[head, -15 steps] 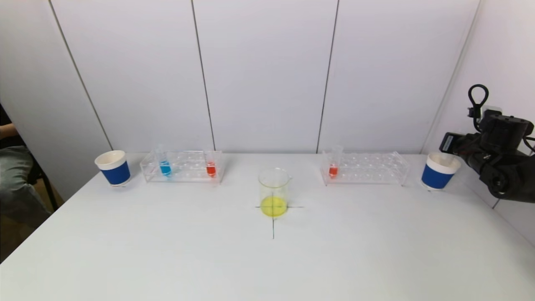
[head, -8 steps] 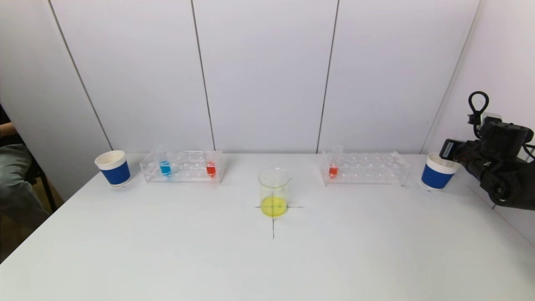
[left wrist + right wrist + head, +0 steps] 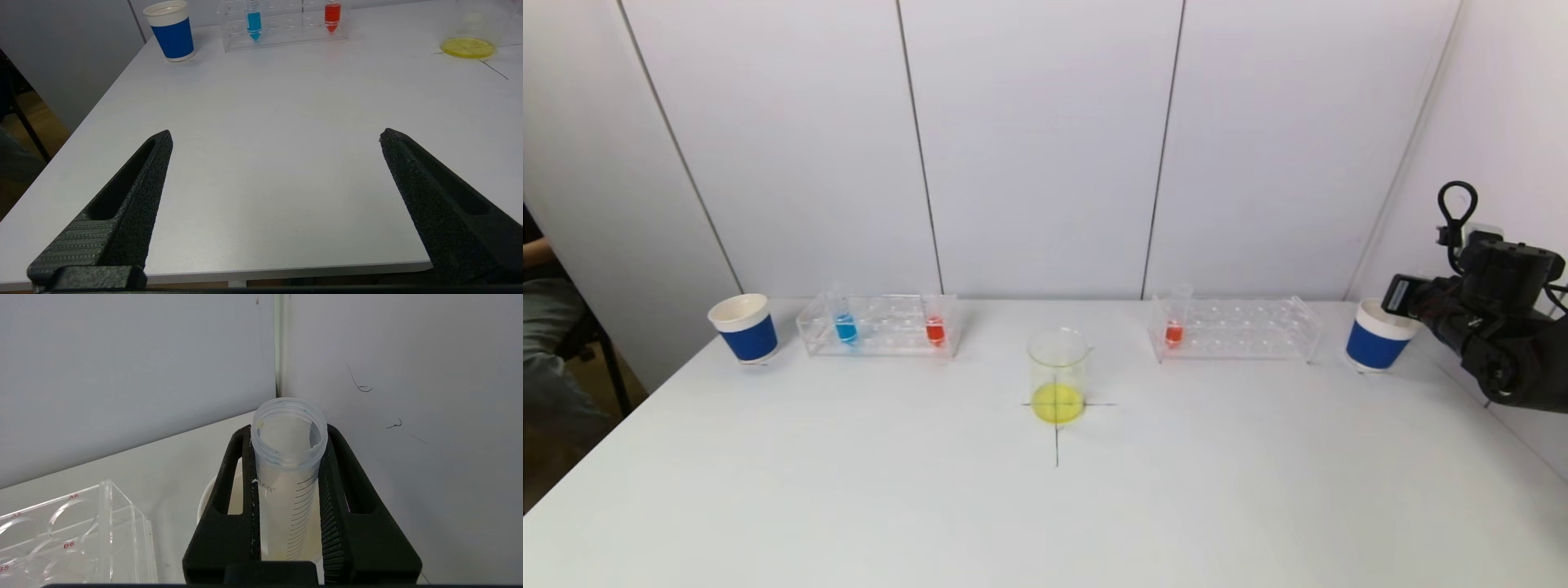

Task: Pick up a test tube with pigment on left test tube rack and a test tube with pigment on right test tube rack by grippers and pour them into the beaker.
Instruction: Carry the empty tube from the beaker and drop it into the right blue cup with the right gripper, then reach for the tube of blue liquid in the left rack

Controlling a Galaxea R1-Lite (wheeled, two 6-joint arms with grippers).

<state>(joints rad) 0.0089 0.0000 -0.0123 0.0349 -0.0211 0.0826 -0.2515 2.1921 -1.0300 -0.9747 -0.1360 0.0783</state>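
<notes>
Fingers (image 3: pixel 333 506) of your right gripper (image 3: pixel 288 498) are clamped on both sides of a clear graduated plastic test tube (image 3: pixel 288 457), open mouth up, no pigment visible inside it. Printed on its wall: black graduation ticks and a partial mark reading "LAB". The tube hangs over the mouth of the right blue paper cup with white rim (image 3: pixel 1379 335), at the table's far right corner, near the wall panels.

Your left gripper (image 3: pixel 276 136) is spread wide, holding nothing, well above the near left part of the white table (image 3: pixel 849 490); the table's near edge shows far below its fingertips.

Working outward: the right clear acrylic test tube rack (image 3: pixel 1237 329) sits just left of that cup, with one tube of red pigment (image 3: pixel 1174 331) at its left end. Well labels "A5", "A6", "B6" read in red on the rack in the right wrist view.

The clear glass beaker (image 3: pixel 1058 376) stands centre, on a black cross mark (image 3: pixel 1057 433), with yellow liquid at its bottom. Open table lies all round it and across the whole near half.

The left clear acrylic test tube rack (image 3: pixel 880 325) holds a tube of blue pigment (image 3: pixel 845 327) and a second red-pigment tube (image 3: pixel 935 329), well apart. The left blue paper cup (image 3: pixel 744 328) stands just beside the rack, near the left table edge.
</notes>
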